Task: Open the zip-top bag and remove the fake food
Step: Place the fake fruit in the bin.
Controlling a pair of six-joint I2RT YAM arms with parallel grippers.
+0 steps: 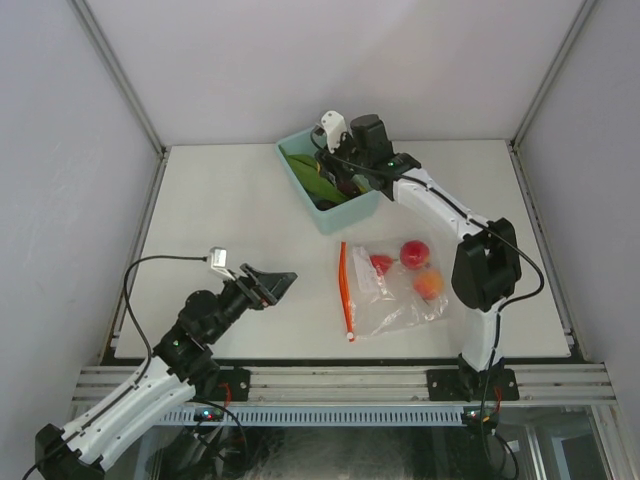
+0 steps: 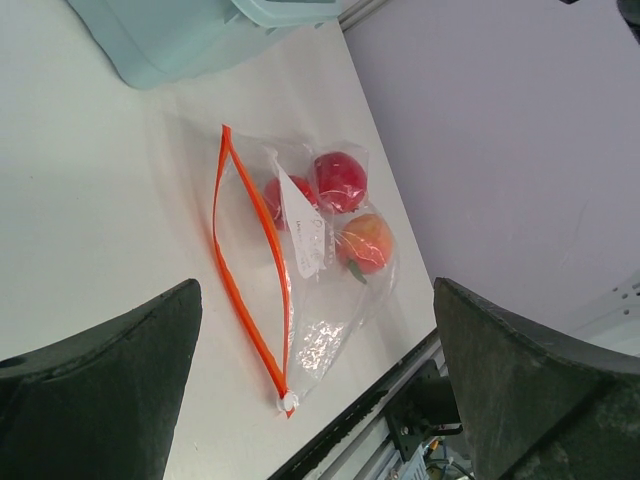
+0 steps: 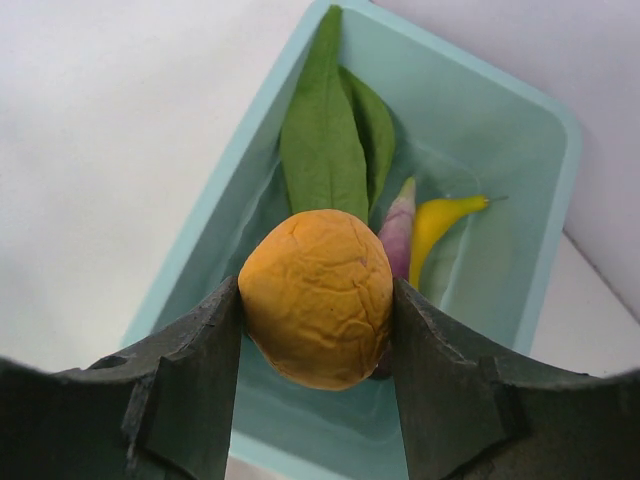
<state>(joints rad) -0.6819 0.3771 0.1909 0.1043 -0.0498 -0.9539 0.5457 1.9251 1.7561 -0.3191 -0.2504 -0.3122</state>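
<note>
The right gripper (image 3: pixel 316 335) clamps an orange piece (image 3: pixel 316 290) over the bin (image 3: pixel 545 250), half hiding the eggplant (image 3: pixel 399 215); the left gripper (image 2: pixel 315 385) gapes empty, tips in view.

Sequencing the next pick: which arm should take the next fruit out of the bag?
Left, probably. The left gripper is empty, jaws open, facing the zip-top bag and its open mouth. The right gripper is over the teal bin, gripping an orange piece.

The orange piece (image 3: pixel 318 297) hides the lower end of the purple piece (image 3: pixel 399 226).
</note>
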